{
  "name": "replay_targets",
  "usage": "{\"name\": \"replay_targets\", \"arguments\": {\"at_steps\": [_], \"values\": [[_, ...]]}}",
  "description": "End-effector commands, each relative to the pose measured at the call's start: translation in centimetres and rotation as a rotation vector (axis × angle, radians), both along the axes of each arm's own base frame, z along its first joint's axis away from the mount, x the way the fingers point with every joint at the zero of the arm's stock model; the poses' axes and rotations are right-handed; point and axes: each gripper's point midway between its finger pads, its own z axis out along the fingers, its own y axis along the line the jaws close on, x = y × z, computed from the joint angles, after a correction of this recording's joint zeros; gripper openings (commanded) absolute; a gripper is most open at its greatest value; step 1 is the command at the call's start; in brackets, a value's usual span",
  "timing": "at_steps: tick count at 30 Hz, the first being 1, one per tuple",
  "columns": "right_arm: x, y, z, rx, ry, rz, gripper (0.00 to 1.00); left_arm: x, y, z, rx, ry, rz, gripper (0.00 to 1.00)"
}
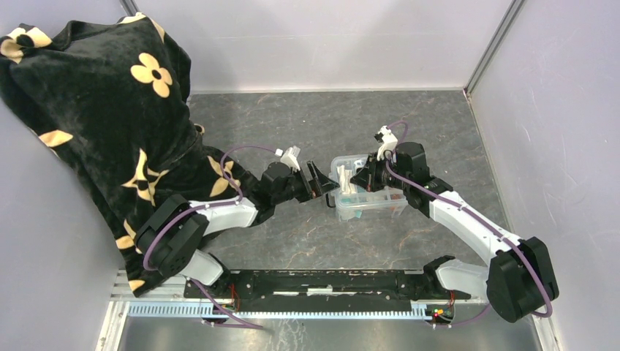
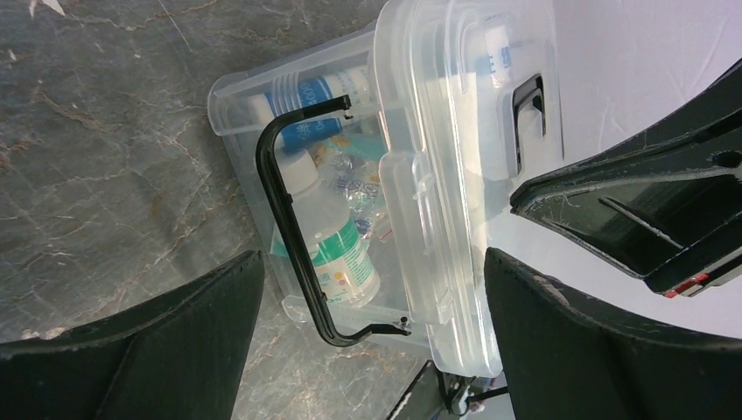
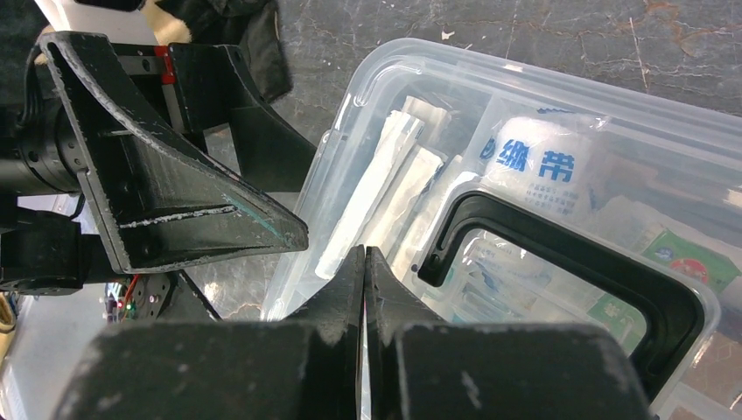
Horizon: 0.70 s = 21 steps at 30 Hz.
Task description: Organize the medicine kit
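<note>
We look down on a grey marbled table (image 1: 292, 124) with two robot arms reaching in from the near edge. The medicine kit (image 1: 369, 201), a small clear plastic box, sits near the middle of the table, between the two arms' tips. A black cloth with yellow flowers (image 1: 95, 102) is heaped over the far left corner, well apart from the kit.

The left gripper (image 2: 372, 255) is spread as wide as it goes and holds nothing. Its two dark fingers (image 2: 175, 350) point at the kit's left end without touching it. From this wrist we see the kit's thin black handle (image 2: 282, 219) swung out from the box, another black handle (image 2: 528, 103) on the clear lid, and a white bottle with a green label (image 2: 337, 254) inside.

The right gripper (image 3: 363, 271) is closed, its fingers pressed flat together at the kit's rim. We cannot tell whether a thin edge of clear plastic is pinched between them. Just beyond it, through the plastic, we see long white packets (image 3: 376, 192) and a white roll with blue lettering (image 3: 534, 166).
</note>
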Motion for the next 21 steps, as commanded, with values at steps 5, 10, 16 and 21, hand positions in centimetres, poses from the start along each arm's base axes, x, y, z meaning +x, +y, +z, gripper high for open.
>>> {"name": "replay_targets", "arguments": {"at_steps": [5,10,16,21], "values": [[0.0,-0.1,-0.1,-0.009,-0.014,-0.003,0.01,-0.8,-1.3,-0.4,-0.183,0.04,-0.025,1.0],[-0.1,0.0,0.2,-0.002,-0.015,0.001,0.01,-1.1,-2.0,-0.5,-0.262,0.053,-0.048,1.0],[0.0,0.0,0.7,-0.001,-0.022,0.001,0.01,-1.2,-1.7,-1.2,-0.248,0.067,-0.038,0.89],[-0.1,0.1,0.9,0.013,-0.022,0.003,0.01,-0.5,-0.1,-3.8,-0.072,0.101,0.037,0.78]]}}
